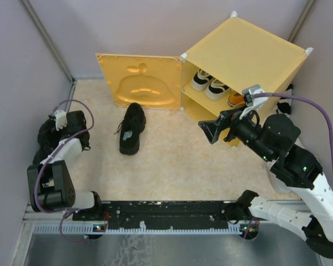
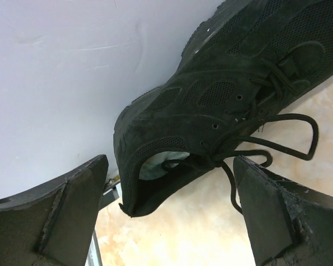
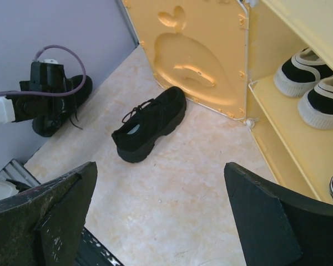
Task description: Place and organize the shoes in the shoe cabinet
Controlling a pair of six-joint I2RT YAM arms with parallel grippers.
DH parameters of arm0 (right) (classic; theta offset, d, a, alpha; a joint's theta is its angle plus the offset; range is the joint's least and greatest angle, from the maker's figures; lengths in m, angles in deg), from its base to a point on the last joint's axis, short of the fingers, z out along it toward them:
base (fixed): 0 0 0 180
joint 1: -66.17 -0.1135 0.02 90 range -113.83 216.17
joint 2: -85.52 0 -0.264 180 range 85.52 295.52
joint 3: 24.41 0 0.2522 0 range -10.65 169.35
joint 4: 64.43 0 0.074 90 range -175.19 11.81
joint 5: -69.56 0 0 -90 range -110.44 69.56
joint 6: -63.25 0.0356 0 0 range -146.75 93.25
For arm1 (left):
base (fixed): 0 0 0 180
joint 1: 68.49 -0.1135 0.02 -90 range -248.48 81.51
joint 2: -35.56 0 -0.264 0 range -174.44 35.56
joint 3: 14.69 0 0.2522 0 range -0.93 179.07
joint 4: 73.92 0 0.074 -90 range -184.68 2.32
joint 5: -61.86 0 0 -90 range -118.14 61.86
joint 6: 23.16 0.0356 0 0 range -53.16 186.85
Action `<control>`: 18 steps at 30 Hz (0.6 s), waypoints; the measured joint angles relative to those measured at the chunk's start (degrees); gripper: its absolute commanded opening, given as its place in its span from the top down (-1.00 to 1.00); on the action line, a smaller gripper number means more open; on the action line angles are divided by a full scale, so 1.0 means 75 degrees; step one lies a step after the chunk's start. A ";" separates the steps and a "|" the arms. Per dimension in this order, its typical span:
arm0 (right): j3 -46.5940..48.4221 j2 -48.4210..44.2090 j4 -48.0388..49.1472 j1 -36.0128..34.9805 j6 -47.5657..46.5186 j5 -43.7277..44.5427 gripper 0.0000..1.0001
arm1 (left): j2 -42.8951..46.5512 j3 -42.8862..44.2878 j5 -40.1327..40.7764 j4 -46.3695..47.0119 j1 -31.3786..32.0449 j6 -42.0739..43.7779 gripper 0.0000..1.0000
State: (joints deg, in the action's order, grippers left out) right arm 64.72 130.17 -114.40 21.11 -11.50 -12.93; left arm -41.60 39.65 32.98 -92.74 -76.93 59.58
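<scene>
One all-black shoe lies on the floor before the shoe cabinet's open door. Its mate lies far left of the cabinet, below the left gripper's spread jaws. The black-and-white pair sits on the cabinet's shelf. The right gripper, jaws apart, hovers before the cabinet.

left fingers: spread wide, low | right fingers: spread wide, raised
</scene>
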 measured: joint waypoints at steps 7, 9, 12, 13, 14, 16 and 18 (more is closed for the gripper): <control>-0.0140 -0.0323 -0.0044 0.0003 0.0064 0.0195 -0.95 | -0.0731 0.0128 0.0227 0.0405 -0.0306 0.0411 -0.97; -0.0152 -0.0358 -0.0061 0.0006 0.0064 0.0251 -0.95 | -0.0851 0.0131 0.0175 0.0519 -0.0469 0.0437 -0.98; -0.0152 -0.0347 -0.0047 0.0012 0.0064 0.0280 -0.95 | -0.1125 0.0201 0.0093 0.0667 -0.0554 0.0560 -0.99; -0.0152 -0.0329 -0.0047 0.0012 0.0061 0.0283 -0.95 | -0.1250 0.0265 0.0052 0.0685 -0.0554 0.0612 -0.99; -0.0152 -0.0312 -0.0050 0.0012 0.0061 0.0283 -0.95 | -0.1373 0.0329 0.0050 0.0691 -0.0554 0.0676 -0.99; -0.0152 -0.0271 -0.0035 0.0012 0.0061 0.0286 -0.95 | -0.1588 0.0408 0.0041 0.0804 -0.0562 0.0857 -0.99; -0.0152 -0.0216 -0.0026 0.0012 0.0058 0.0291 -0.95 | -0.1833 0.0519 0.0032 0.0933 -0.0565 0.1075 -0.99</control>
State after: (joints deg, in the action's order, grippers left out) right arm 63.58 128.55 -114.59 21.20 -11.07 -10.75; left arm -55.35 43.54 33.22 -85.75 -81.17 67.64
